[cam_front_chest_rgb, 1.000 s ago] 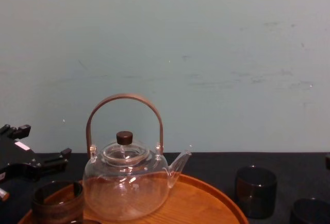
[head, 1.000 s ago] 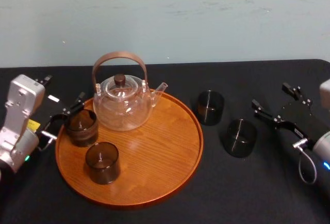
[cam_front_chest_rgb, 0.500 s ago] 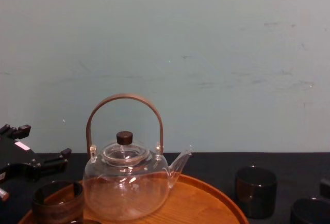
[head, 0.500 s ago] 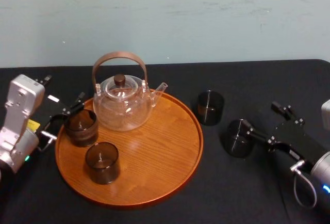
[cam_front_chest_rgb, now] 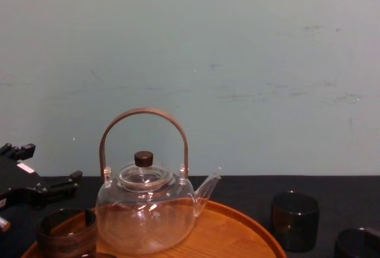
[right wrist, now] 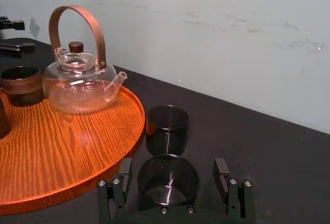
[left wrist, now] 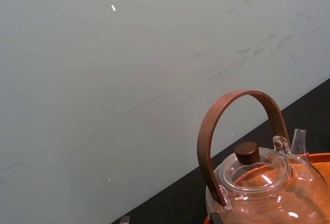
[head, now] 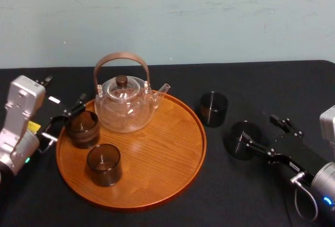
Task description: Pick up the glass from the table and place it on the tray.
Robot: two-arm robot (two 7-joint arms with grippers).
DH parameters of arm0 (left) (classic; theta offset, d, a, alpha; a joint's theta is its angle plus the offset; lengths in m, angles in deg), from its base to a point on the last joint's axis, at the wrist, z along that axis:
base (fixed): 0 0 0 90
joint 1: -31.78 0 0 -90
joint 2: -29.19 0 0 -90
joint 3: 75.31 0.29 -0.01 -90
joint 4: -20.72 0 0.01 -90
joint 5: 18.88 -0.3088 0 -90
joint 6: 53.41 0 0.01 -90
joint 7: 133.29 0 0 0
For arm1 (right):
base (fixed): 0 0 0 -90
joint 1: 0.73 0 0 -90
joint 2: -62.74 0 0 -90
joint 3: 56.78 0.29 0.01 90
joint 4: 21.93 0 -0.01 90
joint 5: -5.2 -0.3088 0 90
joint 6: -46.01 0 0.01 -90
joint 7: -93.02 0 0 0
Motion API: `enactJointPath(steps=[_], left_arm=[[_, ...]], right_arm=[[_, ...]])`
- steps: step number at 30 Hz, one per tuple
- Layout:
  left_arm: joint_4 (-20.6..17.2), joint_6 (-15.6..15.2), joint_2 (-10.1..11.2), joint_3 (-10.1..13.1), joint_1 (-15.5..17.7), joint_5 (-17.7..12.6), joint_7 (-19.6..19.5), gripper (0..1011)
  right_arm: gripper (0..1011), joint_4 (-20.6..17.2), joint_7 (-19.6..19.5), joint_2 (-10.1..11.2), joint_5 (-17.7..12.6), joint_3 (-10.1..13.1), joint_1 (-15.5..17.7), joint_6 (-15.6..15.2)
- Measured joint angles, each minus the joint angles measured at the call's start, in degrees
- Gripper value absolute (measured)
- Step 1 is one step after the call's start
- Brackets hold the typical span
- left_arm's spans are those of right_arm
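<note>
At the lower right of the head view, the right end effector [head: 259, 130] stood wide open, holding nothing, just short of the dark glass [head: 238, 133] on the tabletop [head: 272, 80] beside the tray [head: 157, 154]. The glass was probably light, slick and breakable, best gripped gently by its sidewalls. At the frame's left, the left end effector [head: 65, 118] sat open.

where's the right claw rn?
Head view, robot's right side: the right claw is over the black table, open just short of the nearer dark glass, right of the tray, with the second glass just beyond.
</note>
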Motion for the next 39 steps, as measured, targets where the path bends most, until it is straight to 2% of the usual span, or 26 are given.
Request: enactJointPath(steps=[12,29,39], left_arm=[[0.0,0.0,0.0,0.0,0.0,0.0,0.0,1001],[0.0,0.0,0.0,0.0,0.0,0.0,0.0,1001],[0.0,0.0,0.0,0.0,0.0,0.0,0.0,1001]], right_arm=[[1002,1.22,1.54,-1.56,0.59,1.08,0.61,-0.76],[1002,4.33,4.02,-4.14,1.84,1.81,-0.47,-2.32],[1002,5.17,5.37,-5.33,2.76,2.12,-1.7,-4.77]])
